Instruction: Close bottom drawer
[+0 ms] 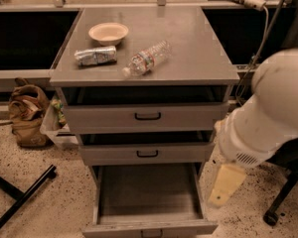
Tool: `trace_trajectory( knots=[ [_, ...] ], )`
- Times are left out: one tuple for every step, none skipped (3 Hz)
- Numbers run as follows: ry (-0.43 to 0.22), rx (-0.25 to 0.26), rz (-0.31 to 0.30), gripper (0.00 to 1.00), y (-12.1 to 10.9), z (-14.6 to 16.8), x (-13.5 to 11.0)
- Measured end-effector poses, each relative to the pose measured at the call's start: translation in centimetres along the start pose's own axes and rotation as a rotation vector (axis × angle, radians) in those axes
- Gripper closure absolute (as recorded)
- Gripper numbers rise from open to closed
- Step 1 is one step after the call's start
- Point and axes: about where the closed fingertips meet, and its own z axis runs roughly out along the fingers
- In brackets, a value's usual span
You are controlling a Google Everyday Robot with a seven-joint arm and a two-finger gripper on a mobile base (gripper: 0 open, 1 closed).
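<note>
The grey metal cabinet (144,68) has three drawers. The bottom drawer (148,192) is pulled far out, a long plain grey tray with a low front panel (149,229) at the lower edge of the view. The tray looks empty. The middle drawer (147,153) and top drawer (148,116), both with black loop handles, stand slightly out. My white arm (268,113) comes in from the right. My gripper (224,185), a cream-coloured tip, hangs just to the right of the bottom drawer's right wall, apart from it.
On the cabinet top lie a cream bowl (108,32), a crushed can (95,55) and a clear plastic bottle (148,57) on its side. A brown bag (26,114) sits on the floor at left. A black stand leg (21,197) and an office chair base (283,202) are nearby.
</note>
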Motion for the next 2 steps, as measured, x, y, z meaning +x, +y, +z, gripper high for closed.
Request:
trace_trajectory(
  knots=[
    [0.034,-0.045,-0.002,0.00,2.17,2.65,1.47],
    [0.034,-0.045,-0.002,0.00,2.17,2.65,1.47]
  ],
)
